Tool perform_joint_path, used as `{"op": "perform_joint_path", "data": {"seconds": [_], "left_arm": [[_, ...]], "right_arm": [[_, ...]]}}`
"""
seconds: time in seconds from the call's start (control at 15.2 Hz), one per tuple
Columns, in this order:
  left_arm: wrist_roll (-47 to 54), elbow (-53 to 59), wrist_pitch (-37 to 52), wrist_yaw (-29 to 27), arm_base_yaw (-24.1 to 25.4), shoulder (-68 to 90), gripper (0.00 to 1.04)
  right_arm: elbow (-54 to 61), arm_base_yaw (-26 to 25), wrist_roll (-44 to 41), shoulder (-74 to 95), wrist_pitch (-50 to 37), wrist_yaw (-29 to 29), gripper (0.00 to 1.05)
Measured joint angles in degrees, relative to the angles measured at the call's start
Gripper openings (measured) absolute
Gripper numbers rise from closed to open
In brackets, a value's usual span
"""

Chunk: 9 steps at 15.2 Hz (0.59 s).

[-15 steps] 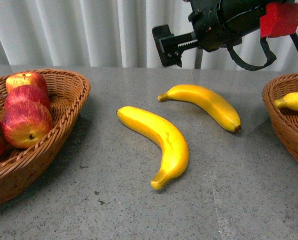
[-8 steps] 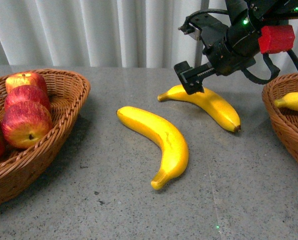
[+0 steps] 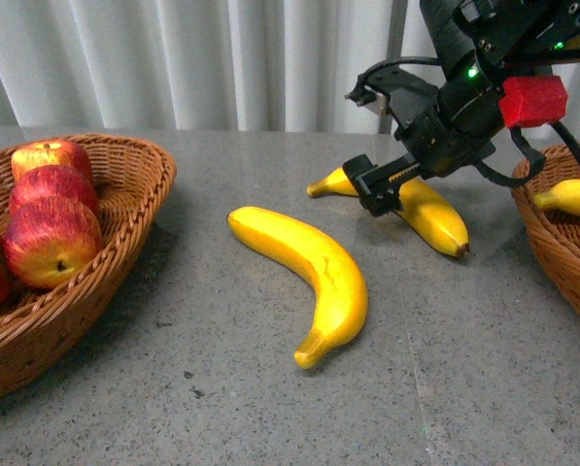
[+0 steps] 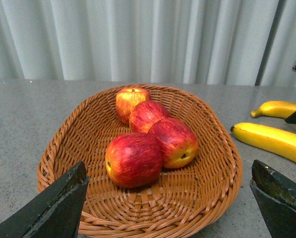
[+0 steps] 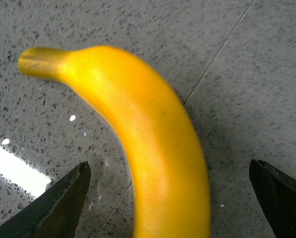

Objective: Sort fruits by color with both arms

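Two yellow bananas lie on the grey table: a near one point(image 3: 314, 267) and a far one point(image 3: 430, 214). My right gripper point(image 3: 382, 184) is low over the far banana's stem half, open. In the right wrist view that banana point(image 5: 157, 148) runs between the spread fingers point(image 5: 63, 203), untouched. Several red apples point(image 3: 51, 238) rest in the left wicker basket point(image 3: 124, 252). My left gripper point(image 4: 168, 198) hangs open in front of this basket point(image 4: 222, 183), facing the apples point(image 4: 134, 158) and holding nothing. The left arm is outside the front view.
A second wicker basket point(image 3: 557, 243) at the right edge holds a banana point(image 3: 571, 197). White curtains hang behind the table. The right arm's red section point(image 3: 532, 100) and cable hang near the right basket's rim.
My right arm has come down from above the table to the far banana, and its open gripper now straddles the fruit. The bananas and apples have not moved.
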State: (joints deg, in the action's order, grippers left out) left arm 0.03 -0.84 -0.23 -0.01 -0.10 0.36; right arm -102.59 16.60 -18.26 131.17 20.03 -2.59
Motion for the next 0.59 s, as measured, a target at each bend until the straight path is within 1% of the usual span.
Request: {"op": "perform_joint_path", "data": {"seconds": [0.07, 0.2, 0.33, 0.46, 0.53, 0.59], "left_arm": [[0.0, 0.0, 0.0, 0.0, 0.0, 0.0, 0.98], [0.0, 0.0, 0.0, 0.0, 0.0, 0.0, 0.98], [0.0, 0.0, 0.0, 0.0, 0.0, 0.0, 0.98], [0.0, 0.0, 0.0, 0.0, 0.0, 0.0, 0.98], [0.0, 0.0, 0.0, 0.0, 0.0, 0.0, 0.98], [0.0, 0.0, 0.0, 0.0, 0.0, 0.0, 0.98]], "right_arm": [[0.5, 0.3, -0.5, 0.3, -0.1, -0.2, 0.98], [0.7, 0.4, -0.9, 0.3, 0.0, -0.4, 0.79], [0.8, 0.7, -0.9, 0.3, -1.0, -0.3, 0.57], [0.9, 0.6, 0.0, 0.3, -2.5, -1.1, 0.4], [0.9, 0.6, 1.6, 0.1, -3.7, -2.5, 0.35], [1.3, 0.2, 4.7, -1.0, -6.3, -5.3, 0.35]]}}
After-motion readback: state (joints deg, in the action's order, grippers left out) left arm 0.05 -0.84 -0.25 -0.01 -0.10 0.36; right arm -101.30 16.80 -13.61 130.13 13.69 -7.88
